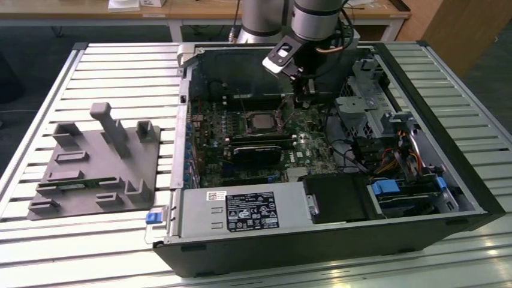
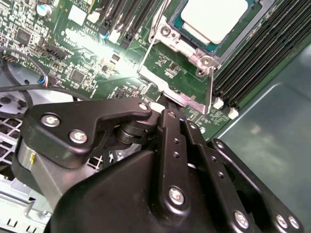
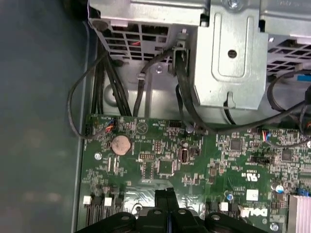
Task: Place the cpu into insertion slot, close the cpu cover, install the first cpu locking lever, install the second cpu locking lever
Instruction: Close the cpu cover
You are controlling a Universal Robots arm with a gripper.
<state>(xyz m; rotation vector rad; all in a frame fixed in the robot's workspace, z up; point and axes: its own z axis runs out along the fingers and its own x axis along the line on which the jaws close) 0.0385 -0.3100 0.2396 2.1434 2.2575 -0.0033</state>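
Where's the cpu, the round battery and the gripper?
cpu [image 2: 214,17]: second wrist view, middle of its pale face.
battery [image 3: 121,144]: first wrist view, centre of the round silvery disc.
gripper [image 3: 166,194]: first wrist view, midway between its black fingertips.

Exterior view, clock from the insertion slot [image 1: 260,122]. Overhead: open, case lies w/ open side up. 12 o'clock: dark case wall [image 1: 240,72], near. 2 o'clock: gripper [image 1: 303,104], pinched closed, stands in the narrow gap btwn slot & drive cage [image 1: 364,102]. 3–4 o'clock: cage, then cable bundle [image 1: 376,157], block. 6 o'clock: black block [image 1: 258,150] just beside; power-supply box [image 1: 240,210] beyond. 9 o'clock: silvery side wall [image 1: 186,114]. Past it, on the table [image 1: 468,78], grey fixture tray [image 1: 84,150] w/ upright posts.
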